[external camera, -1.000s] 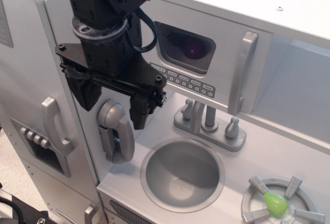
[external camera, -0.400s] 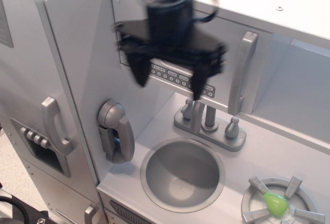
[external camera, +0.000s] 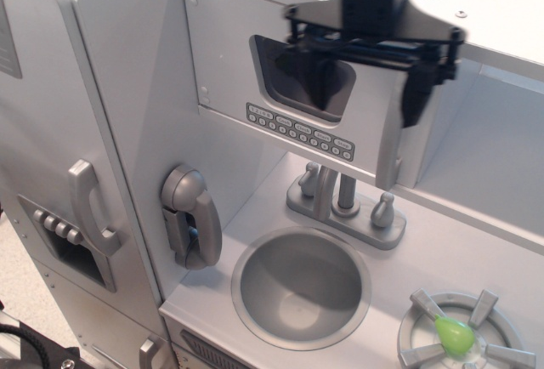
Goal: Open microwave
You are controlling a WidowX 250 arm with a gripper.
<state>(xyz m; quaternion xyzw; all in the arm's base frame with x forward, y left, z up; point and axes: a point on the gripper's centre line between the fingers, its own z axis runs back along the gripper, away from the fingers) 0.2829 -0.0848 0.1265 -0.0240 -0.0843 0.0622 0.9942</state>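
The microwave (external camera: 228,63) is a light grey box at the top middle, with a dark rounded window (external camera: 293,76) and a row of small buttons (external camera: 299,131) below it. Its door looks shut. Only the lower part of its long vertical silver handle (external camera: 390,158) shows at the door's right edge. My black gripper (external camera: 367,84) hangs in front of the door's right half, open and empty. Its right finger (external camera: 416,90) covers the top of the handle, and its left finger lies over the window.
The open white cubby (external camera: 493,144) lies right of the microwave. Below are the faucet (external camera: 344,201), the round sink (external camera: 302,288) and a burner with a green piece (external camera: 455,335). A toy phone (external camera: 191,216) and the fridge door handle (external camera: 85,207) are at the left.
My gripper has swept from the left, above the toy phone, up and to the right across the microwave door to its handle. The door has not moved.
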